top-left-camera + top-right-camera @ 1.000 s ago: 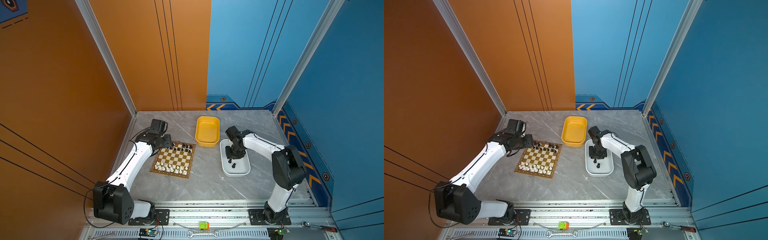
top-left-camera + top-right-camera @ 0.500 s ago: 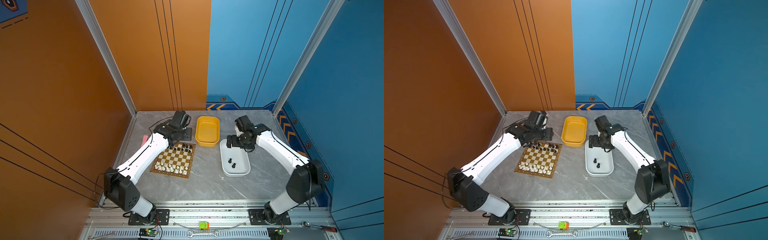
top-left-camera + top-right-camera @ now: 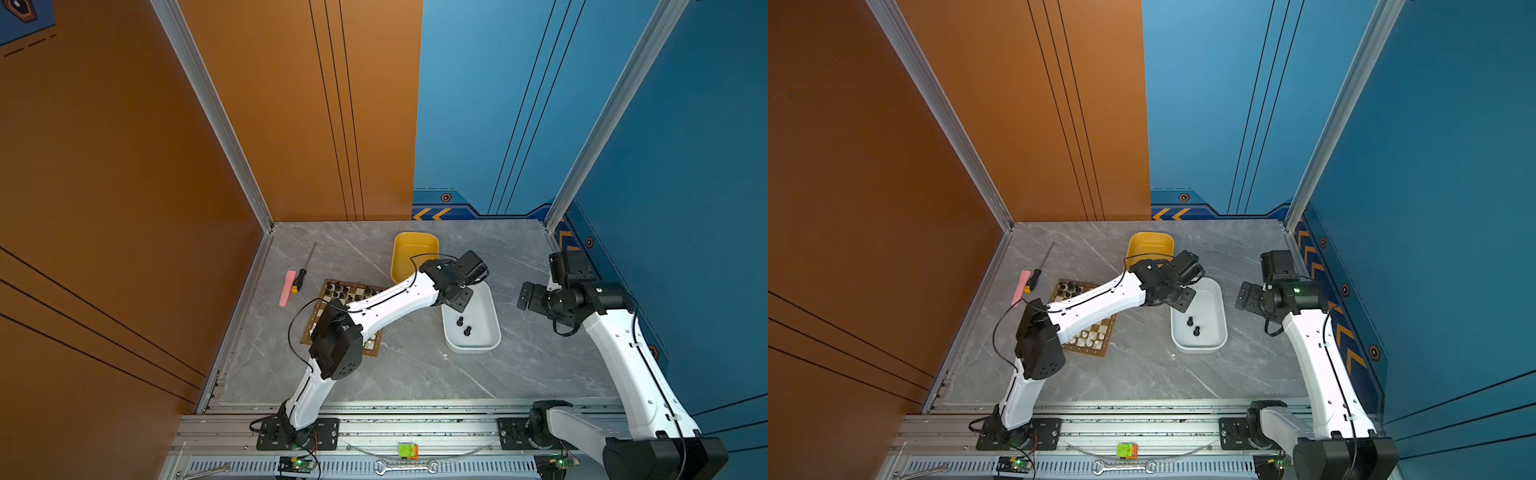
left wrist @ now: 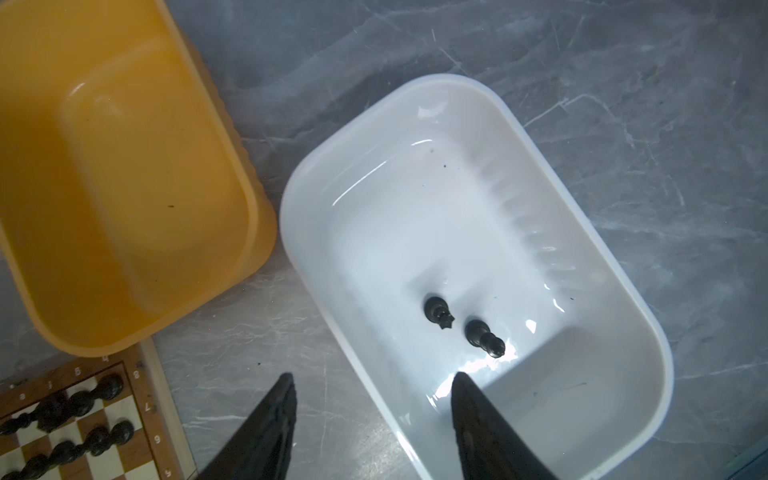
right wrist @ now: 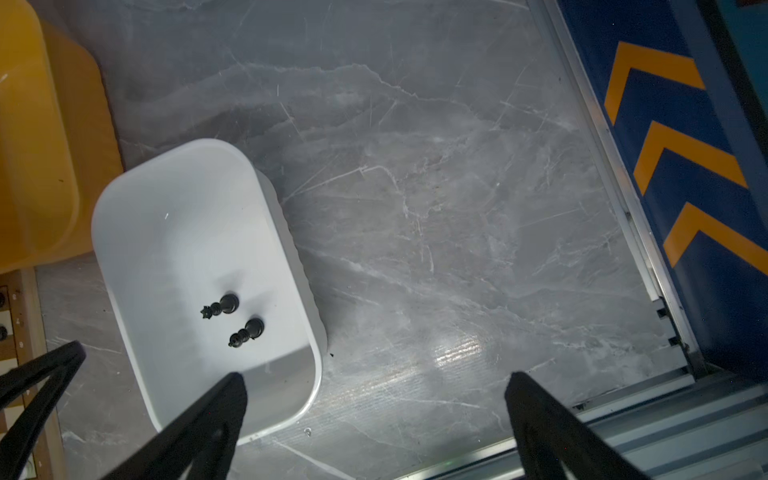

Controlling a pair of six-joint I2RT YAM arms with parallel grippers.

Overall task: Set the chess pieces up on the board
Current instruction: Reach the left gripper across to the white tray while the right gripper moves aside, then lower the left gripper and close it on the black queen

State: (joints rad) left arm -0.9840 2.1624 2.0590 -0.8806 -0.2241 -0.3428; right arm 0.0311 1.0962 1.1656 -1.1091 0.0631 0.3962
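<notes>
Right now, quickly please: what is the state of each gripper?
Left gripper: open, holding nothing.
Right gripper: wide open, holding nothing.

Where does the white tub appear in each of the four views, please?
Top view: the white tub sits right of centre, in the lower half.
Top view: just right of centre, lower half.
Left wrist view: it fills the middle.
Right wrist view: off centre, beside bare grey table.
Shared landmark: the yellow tub beside it, in all four.
</notes>
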